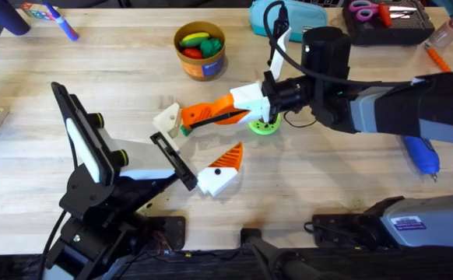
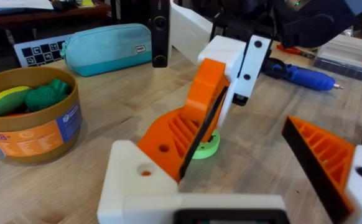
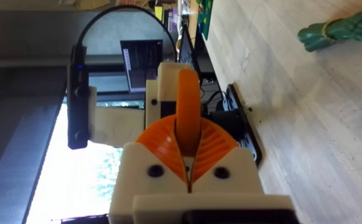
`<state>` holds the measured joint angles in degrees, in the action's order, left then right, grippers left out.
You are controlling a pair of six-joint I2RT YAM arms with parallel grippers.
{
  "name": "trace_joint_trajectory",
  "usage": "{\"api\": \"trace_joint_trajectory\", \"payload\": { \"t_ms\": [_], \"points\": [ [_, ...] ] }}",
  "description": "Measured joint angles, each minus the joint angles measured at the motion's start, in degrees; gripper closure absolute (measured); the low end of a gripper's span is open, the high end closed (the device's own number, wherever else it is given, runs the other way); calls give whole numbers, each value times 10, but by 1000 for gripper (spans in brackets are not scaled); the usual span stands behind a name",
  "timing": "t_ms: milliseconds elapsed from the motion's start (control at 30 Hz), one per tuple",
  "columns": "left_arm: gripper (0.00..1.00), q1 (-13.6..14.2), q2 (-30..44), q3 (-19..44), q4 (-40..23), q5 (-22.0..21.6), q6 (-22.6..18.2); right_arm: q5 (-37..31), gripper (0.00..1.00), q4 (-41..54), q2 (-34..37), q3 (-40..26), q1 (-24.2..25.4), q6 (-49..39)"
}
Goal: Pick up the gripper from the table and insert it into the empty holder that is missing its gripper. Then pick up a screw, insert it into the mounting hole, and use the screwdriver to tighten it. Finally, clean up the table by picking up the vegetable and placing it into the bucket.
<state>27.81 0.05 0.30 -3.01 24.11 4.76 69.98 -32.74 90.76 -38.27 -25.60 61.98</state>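
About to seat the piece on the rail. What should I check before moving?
1. Grasp: the right gripper has its fingers pinching the gripper at their tips: ok.
2. The holder has its far end bare: ok.
3. The gripper seated on the holder: not ok, a gap separates them.
4. Piece lined up with the rail: cannot tell.
5. Vegetable in the bucket: not ok, it lies on the table.

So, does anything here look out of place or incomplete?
Yes. The black rail on the left arm carries one white-and-orange finger only, and its other end is bare. The missing white-and-orange finger sits at the tips of the right gripper, not mounted.
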Motion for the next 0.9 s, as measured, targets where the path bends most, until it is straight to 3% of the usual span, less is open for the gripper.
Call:
{"api": "trace_joint_trajectory", "payload": {
  "t_ms": [367, 600, 900],
  "points": [
    [8, 0, 0, 0, 0, 1, 0, 61, 991, -4, 2, 0, 88, 35],
    [8, 0, 0, 0, 0, 9, 0, 80, 990, -4, 2, 0, 56, 45],
    [8, 0, 0, 0, 1, 59, 0, 94, 991, -4, 2, 0, 15, 57]
  ]
}}
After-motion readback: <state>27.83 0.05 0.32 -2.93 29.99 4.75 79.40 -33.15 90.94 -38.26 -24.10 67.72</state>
